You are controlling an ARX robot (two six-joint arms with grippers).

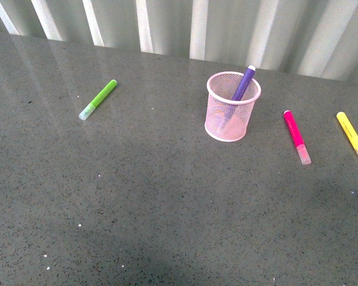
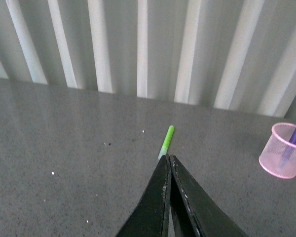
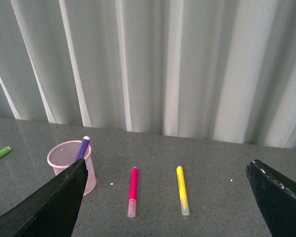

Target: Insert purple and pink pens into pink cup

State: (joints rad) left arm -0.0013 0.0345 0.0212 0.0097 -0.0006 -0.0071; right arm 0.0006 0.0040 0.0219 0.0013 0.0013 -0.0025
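While the purple pen [image 1: 243, 84] leans inside the pink cup [image 1: 228, 119] on the grey table [image 1: 167, 208], pink pen [image 1: 296, 136] lying flat near the cup's right, yellow marker [image 1: 352, 137] beyond it, green marker [image 1: 98, 99] well apart on the left, left gripper [image 2: 168, 163] pressed closed on nothing, right gripper [image 3: 167, 165] spread wide, empty

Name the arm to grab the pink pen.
Right. The pink pen lies right of the pink cup, framed by the open right gripper; the left gripper is shut, facing the green marker.
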